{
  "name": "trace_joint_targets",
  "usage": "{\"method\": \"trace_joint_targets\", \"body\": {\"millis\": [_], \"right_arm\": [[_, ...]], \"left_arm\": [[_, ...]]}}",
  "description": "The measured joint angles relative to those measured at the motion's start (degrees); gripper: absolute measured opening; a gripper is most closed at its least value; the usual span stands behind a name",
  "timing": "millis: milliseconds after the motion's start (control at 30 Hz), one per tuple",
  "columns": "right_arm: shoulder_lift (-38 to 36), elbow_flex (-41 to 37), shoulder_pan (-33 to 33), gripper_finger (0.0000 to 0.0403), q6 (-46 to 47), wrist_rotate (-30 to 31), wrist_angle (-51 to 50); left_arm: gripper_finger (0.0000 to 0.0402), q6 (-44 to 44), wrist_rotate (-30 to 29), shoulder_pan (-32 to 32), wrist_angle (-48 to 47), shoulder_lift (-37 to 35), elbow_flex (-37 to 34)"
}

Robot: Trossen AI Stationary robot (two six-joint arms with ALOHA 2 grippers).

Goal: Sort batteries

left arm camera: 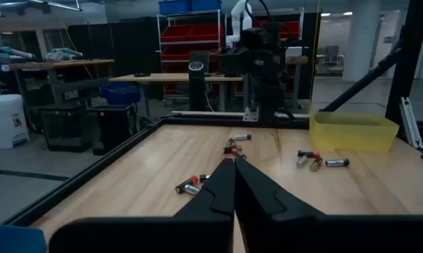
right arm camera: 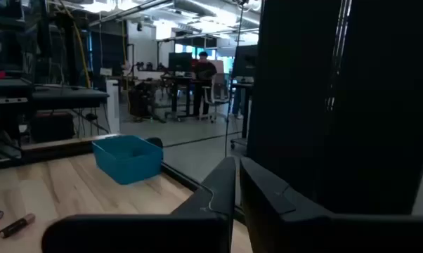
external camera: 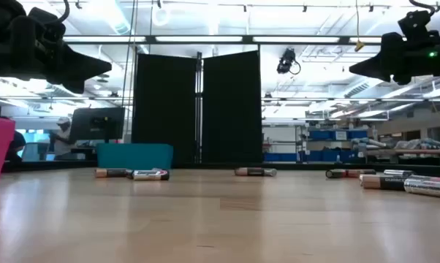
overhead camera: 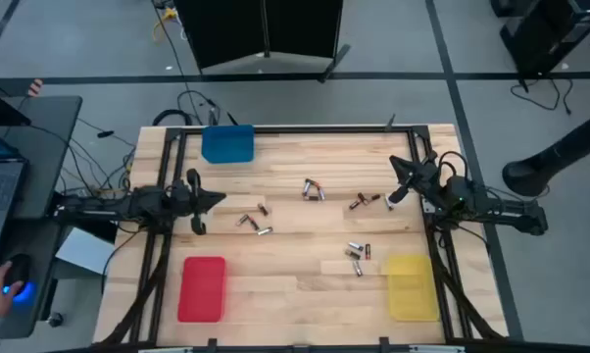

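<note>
On the desk (overhead camera: 295, 294), near edge first: red tray (overhead camera: 203, 288) left, yellow tray (overhead camera: 411, 286) right, both bare. Farther in, batteries (overhead camera: 357, 257) lying loose in four small clusters, about sixteen, none sorted. Beyond, left pincer (overhead camera: 215, 199) and right pincer (overhead camera: 401, 193) raised, both closed on nothing. At the far edge, one blue tray (overhead camera: 227, 144). Sorting seemingly unstarted; next, likely opening and descending onto one cell.
</note>
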Motion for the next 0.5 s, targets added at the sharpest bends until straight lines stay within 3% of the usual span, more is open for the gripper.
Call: {"method": "trace_joint_targets", "body": {"millis": [500], "right_arm": [[0.01, 0.00, -0.02, 0.0034, -0.02, 0.00, 0.01]], "left_arm": [[0.0012, -0.15, 0.00, 0.01, 0.10, -0.01, 0.00]]}}
